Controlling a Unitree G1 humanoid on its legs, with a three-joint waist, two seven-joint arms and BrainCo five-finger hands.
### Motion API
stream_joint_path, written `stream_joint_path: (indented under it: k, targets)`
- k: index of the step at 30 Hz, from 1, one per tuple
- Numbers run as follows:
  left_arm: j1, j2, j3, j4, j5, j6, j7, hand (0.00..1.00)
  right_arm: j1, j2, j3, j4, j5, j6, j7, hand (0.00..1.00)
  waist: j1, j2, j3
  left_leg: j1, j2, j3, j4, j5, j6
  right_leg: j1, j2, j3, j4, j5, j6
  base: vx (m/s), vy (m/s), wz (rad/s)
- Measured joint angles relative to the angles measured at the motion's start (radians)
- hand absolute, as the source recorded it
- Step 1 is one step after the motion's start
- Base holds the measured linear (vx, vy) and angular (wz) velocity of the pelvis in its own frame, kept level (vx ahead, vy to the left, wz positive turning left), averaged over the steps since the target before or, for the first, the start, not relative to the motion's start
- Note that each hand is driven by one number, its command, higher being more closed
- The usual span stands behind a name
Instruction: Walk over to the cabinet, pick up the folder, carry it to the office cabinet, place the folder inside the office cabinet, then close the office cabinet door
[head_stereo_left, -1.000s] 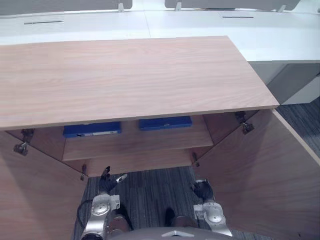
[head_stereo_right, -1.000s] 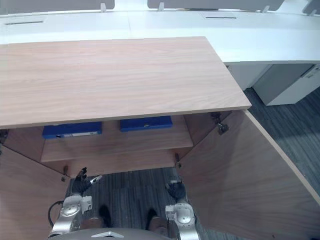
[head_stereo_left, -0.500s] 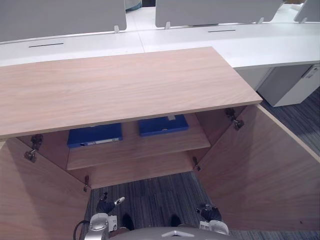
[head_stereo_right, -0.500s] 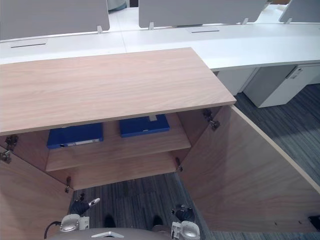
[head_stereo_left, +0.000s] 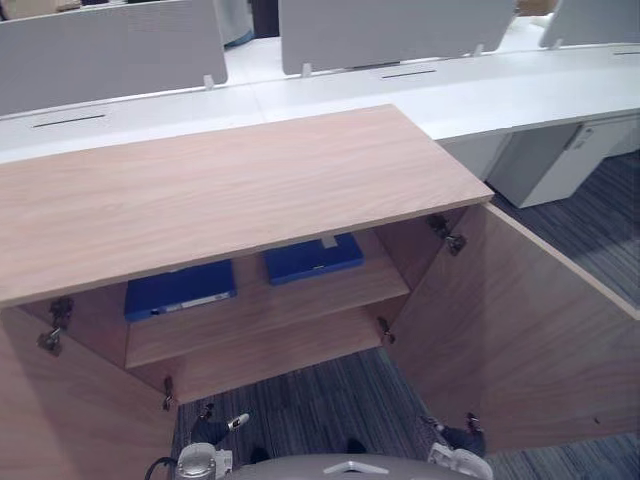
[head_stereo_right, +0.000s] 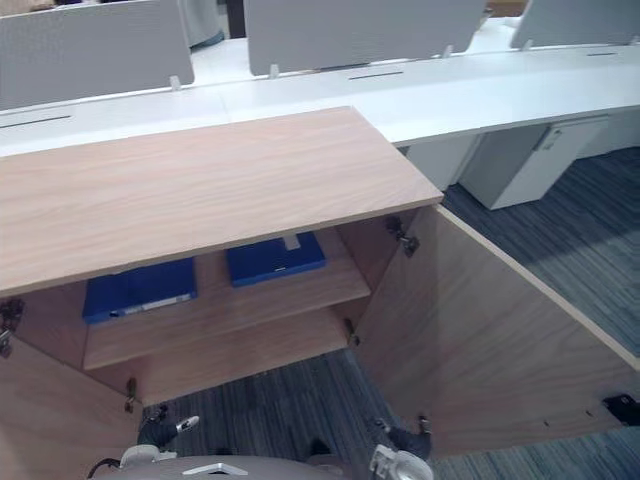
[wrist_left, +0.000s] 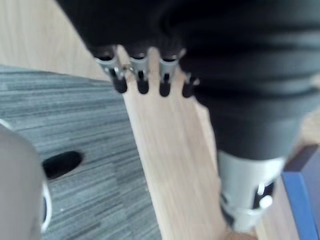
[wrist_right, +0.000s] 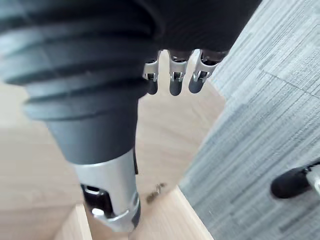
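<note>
Left folder (head_stereo_left: 180, 289) and right folder (head_stereo_left: 312, 258), both blue, lie flat side by side, apart, on the upper shelf (head_stereo_left: 270, 312) of the open wooden cabinet (head_stereo_left: 220, 190). The right door (head_stereo_left: 520, 330) and left door (head_stereo_left: 60, 420) are swung wide. Left hand (head_stereo_left: 215, 430) and right hand (head_stereo_left: 462, 437) hang low over the carpet (head_stereo_left: 320, 400), well apart from the folders, fingers relaxed, holding nothing. A white counter (head_stereo_left: 480, 85) stands behind the cabinet.

The left hand (wrist_left: 210, 50) hangs empty, its fingers (wrist_left: 142, 84) loose and its thumb (wrist_left: 247, 200) apart, above a light wooden cabinet panel (wrist_left: 170, 165). Grey striped carpet (wrist_left: 75, 200) borders the panel, and a blue folder's (wrist_left: 306, 200) corner shows beside the thumb.
</note>
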Motion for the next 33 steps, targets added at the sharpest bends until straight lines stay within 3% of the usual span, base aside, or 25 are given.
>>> stream_joint_path:
  k: [7, 8, 11, 13, 15, 21, 33]
  targets:
    - [0.001, -0.004, 0.006, -0.026, 0.0, 0.004, 0.009, 0.0, 0.023, 0.033, -0.178, -0.132, 0.088, -0.011, -0.074, 0.0, -0.021, 0.002, -0.017, 0.038, 0.014, 0.098, 0.006, -0.032, -0.006, -0.014, 0.024, 0.091, 0.003, 0.003, -0.002, 0.07, -0.02, -0.45]
    - [0.011, -0.002, -0.007, -0.094, -0.001, 0.014, 0.01, 0.0, 0.026, 0.038, -0.212, -0.158, 0.111, -0.012, -0.084, 0.0, -0.026, 0.002, -0.017, 0.039, 0.014, 0.101, 0.006, -0.037, -0.006, -0.014, 0.024, 0.091, 0.002, 0.004, 0.0, 0.06, -0.03, -0.15]
    - [0.034, -0.007, 0.045, -0.165, -0.044, -0.082, -0.015, 0.0, 0.038, 0.041, -0.274, -0.229, 0.151, -0.031, -0.121, 0.0, -0.023, 0.005, -0.018, 0.061, 0.024, 0.136, 0.006, -0.053, -0.009, -0.013, 0.032, 0.099, 0.012, 0.004, 0.0, 0.05, -0.031, -0.3]
    - [0.019, -0.013, 0.119, -0.141, -0.037, -0.033, -0.011, 0.0, 0.039, 0.051, -0.302, -0.307, 0.206, -0.055, -0.127, 0.0, -0.026, 0.007, -0.02, 0.081, 0.032, 0.173, 0.006, -0.066, -0.016, -0.013, 0.041, 0.113, 0.019, 0.004, 0.0, 0.04, -0.061, -0.52]
    - [0.018, -0.016, 0.121, -0.14, -0.028, -0.012, -0.011, 0.0, 0.036, 0.06, -0.335, -0.351, 0.222, -0.061, -0.139, 0.0, -0.032, 0.008, -0.019, 0.08, 0.033, 0.178, 0.005, -0.072, -0.019, -0.015, 0.041, 0.115, 0.022, 0.002, 0.0, 0.03, -0.055, -0.17]
    - [0.013, -0.073, 0.107, -0.139, -0.021, -0.001, -0.015, 0.0, -0.028, 0.052, -0.411, -0.368, 0.273, -0.073, -0.145, 0.0, -0.045, 0.009, -0.019, 0.077, 0.034, 0.179, 0.001, -0.077, -0.021, -0.031, 0.044, 0.116, 0.047, -0.013, 0.002, 0.01, -0.057, -0.01]
    - [0.005, 0.007, 0.017, -0.06, 0.011, -0.003, -0.041, 0.0, -0.184, -0.216, -0.42, -0.119, 0.303, -0.068, -0.027, 0.0, -0.044, 0.04, -0.018, 0.058, 0.006, 0.119, 0.007, -0.065, -0.001, -0.027, 0.022, 0.069, 0.031, -0.026, 0.002, -0.02, -0.057, 0.1]
